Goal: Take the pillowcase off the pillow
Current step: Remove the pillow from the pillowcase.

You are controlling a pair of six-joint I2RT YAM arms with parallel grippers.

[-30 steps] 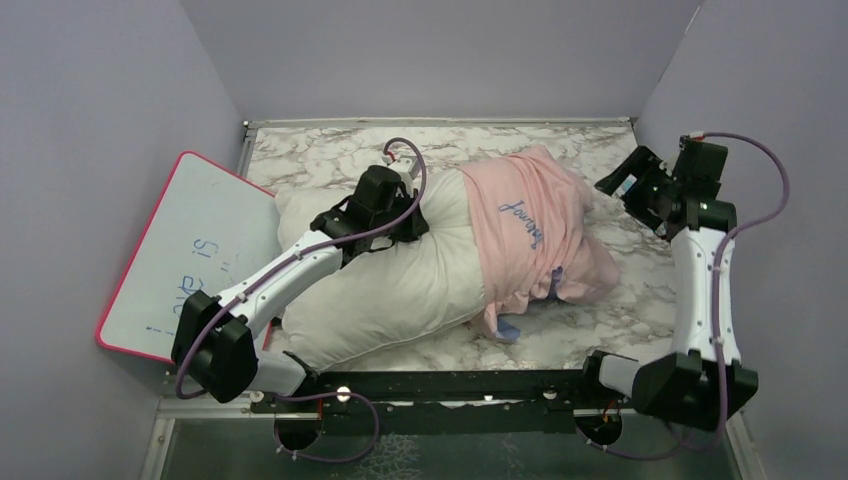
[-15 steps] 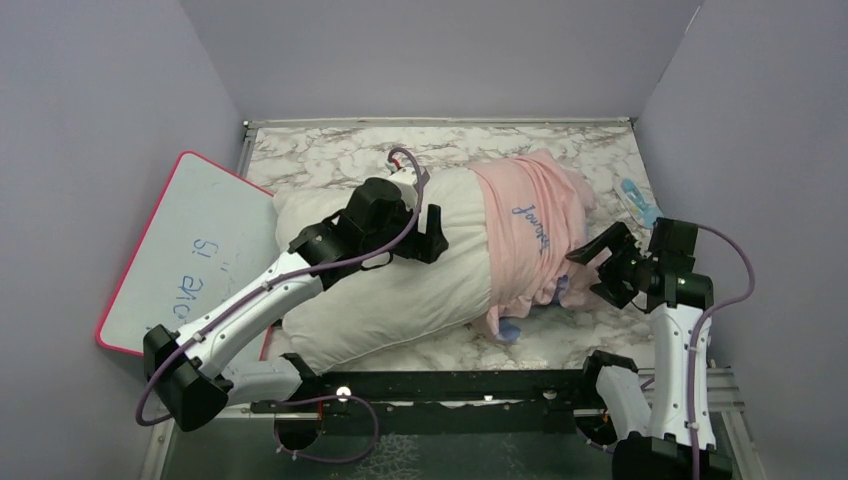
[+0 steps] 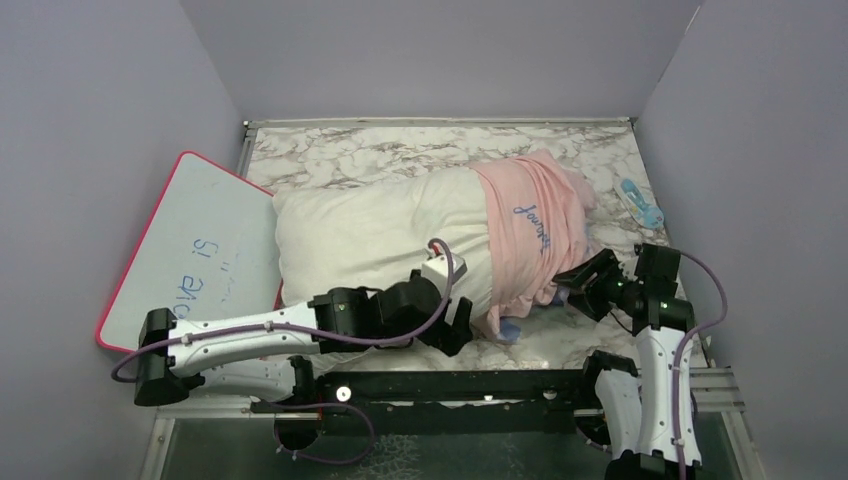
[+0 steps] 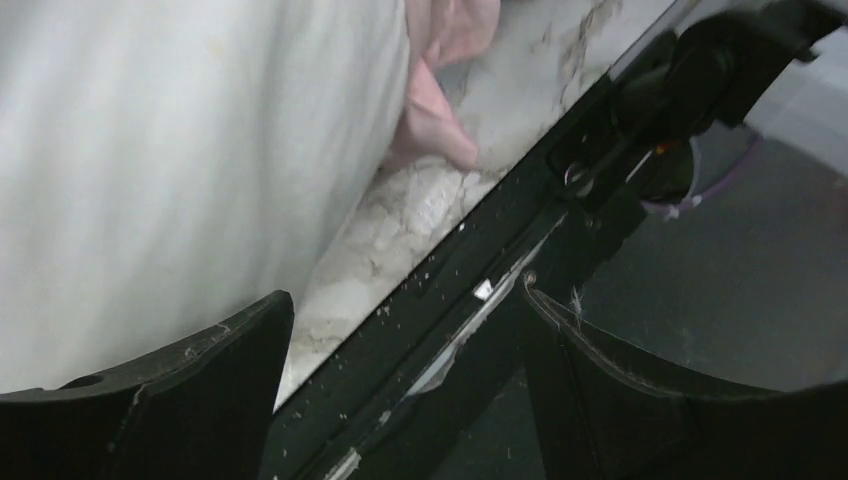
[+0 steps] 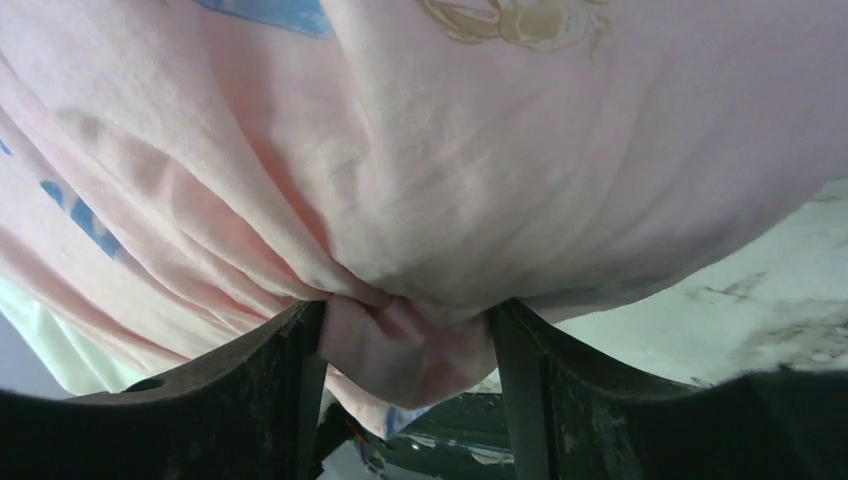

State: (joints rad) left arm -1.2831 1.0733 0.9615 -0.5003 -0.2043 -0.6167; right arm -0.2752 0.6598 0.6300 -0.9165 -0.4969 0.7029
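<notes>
The white pillow (image 3: 370,235) lies across the marble table, its left part bare. The pink pillowcase (image 3: 530,230) covers only its right end, bunched, with a blue corner showing underneath at the front. My left gripper (image 3: 460,325) is held well above the table's front edge, beside the pillow's (image 4: 150,150) near side. It is open and empty (image 4: 405,300), and a pink fold of the pillowcase (image 4: 440,120) lies ahead of it. My right gripper (image 3: 578,285) is at the pillowcase's front right corner. Its jaws press a thick fold of pillowcase (image 5: 450,150) between them (image 5: 405,320).
A pink-edged whiteboard (image 3: 190,250) leans at the left, touching the pillow's end. A small blue object (image 3: 640,203) lies on the table (image 3: 340,150) at the back right. A black rail (image 3: 450,385) runs along the front edge, below the left gripper. Walls enclose three sides.
My left gripper let go on top of the pillow, opened, and swung to the front edge. My right arm came from the back right to the pillowcase's front corner and closed on fabric.
</notes>
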